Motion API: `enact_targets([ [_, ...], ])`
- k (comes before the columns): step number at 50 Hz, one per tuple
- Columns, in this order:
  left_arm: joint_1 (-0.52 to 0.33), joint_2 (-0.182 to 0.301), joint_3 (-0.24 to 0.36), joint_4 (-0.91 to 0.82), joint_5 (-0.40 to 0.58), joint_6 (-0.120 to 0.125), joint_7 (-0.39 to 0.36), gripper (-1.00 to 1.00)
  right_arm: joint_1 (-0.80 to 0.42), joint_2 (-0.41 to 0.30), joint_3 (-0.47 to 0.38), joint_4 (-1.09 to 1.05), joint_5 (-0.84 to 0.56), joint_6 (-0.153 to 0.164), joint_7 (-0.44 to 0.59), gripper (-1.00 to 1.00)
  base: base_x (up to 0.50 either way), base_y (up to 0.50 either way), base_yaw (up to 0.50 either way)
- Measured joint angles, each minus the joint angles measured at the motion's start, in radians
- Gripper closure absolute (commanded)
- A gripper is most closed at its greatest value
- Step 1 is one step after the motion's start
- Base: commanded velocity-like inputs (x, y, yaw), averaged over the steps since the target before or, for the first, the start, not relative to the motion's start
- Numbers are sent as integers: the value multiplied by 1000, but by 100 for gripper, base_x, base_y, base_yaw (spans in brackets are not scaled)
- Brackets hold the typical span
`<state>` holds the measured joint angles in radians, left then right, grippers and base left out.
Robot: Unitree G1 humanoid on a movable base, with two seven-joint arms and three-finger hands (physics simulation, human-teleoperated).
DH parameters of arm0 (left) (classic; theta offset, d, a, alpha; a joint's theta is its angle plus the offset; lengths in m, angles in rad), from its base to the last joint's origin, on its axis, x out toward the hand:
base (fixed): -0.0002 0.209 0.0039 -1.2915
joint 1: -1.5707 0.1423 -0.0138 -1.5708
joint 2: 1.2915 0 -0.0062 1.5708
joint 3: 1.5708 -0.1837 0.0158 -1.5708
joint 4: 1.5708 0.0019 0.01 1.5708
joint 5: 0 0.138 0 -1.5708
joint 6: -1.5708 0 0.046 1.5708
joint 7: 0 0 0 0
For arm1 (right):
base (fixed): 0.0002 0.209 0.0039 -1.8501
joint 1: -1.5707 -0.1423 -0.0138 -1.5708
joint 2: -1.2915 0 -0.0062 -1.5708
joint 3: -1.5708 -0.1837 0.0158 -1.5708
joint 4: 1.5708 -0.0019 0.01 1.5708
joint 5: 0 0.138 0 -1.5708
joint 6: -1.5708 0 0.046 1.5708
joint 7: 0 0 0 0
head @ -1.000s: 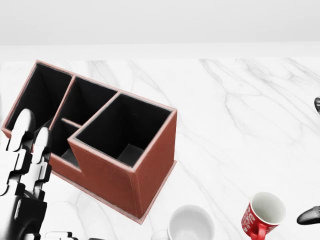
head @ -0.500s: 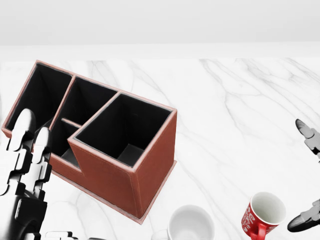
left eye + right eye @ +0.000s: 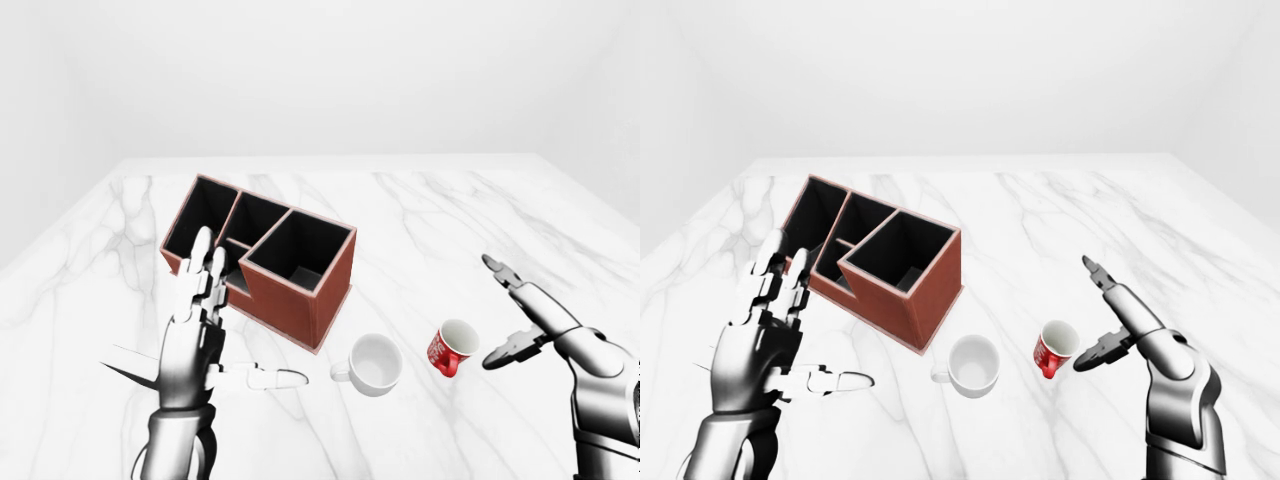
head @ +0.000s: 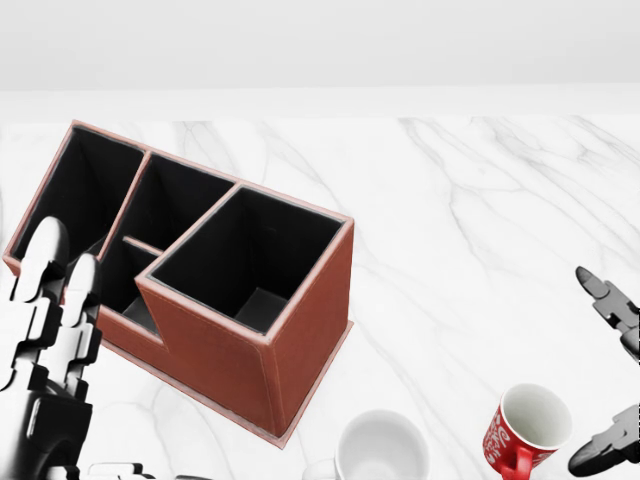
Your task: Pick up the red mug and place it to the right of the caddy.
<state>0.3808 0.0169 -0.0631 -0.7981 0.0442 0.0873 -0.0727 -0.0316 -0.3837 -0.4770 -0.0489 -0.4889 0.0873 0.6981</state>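
Observation:
The red mug (image 3: pixel 452 348) stands upright on the white marble table (image 3: pixel 450 210), its white inside facing up, at the lower right of the left-eye view. The red-brown caddy (image 3: pixel 262 258) with black compartments stands to its upper left. My right hand (image 3: pixel 491 312) is open just right of the mug, with one finger raised and the thumb low, not touching it. My left hand (image 3: pixel 812 318) is open, its fingers upright at the caddy's left end, and it holds nothing.
A white mug (image 3: pixel 375 363) stands between the caddy and the red mug, its handle pointing left. Bare marble lies right of the caddy, above both mugs. A plain white wall rises behind the table's top edge.
My right hand has come in from the right edge of the head view toward the red mug, with its fingers spread. The left hand, mugs and caddy have not moved.

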Motion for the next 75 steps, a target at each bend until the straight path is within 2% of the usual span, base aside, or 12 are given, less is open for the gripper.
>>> enact_targets([
  [15,-2,-2,3,0,0,0,-2,-100,-37,-24,39,93,-18,0,-18,-100,0,0,0],
  [39,-2,-4,11,2,-2,0,-6,-100,-57,-17,101,187,-63,0,-82,-100,0,0,0],
  [75,-4,-11,27,-9,-6,0,-14,-100,-52,-12,129,247,-91,-3,-113,-100,0,0,0],
])
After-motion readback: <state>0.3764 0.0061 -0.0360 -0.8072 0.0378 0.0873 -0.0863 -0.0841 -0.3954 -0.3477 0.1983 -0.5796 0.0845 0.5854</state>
